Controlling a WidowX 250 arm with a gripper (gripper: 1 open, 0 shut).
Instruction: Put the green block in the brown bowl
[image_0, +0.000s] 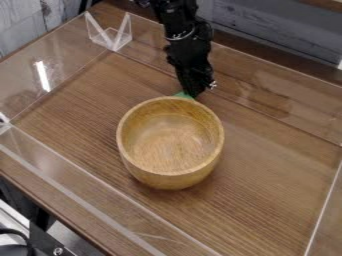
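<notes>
The brown bowl (170, 143) stands in the middle of the wooden table, round, light wood, with nothing inside it. Just behind its far rim a sliver of the green block (189, 95) shows on the table. The black gripper (195, 90) points steeply down right over the block and covers most of it. Its fingers look drawn together around the green block, though the contact itself is hidden by the fingers. The block still sits at table level.
A clear acrylic wall runs around the wooden table (267, 130). A small clear stand (108, 32) sits at the back left. The arm comes down from the top centre.
</notes>
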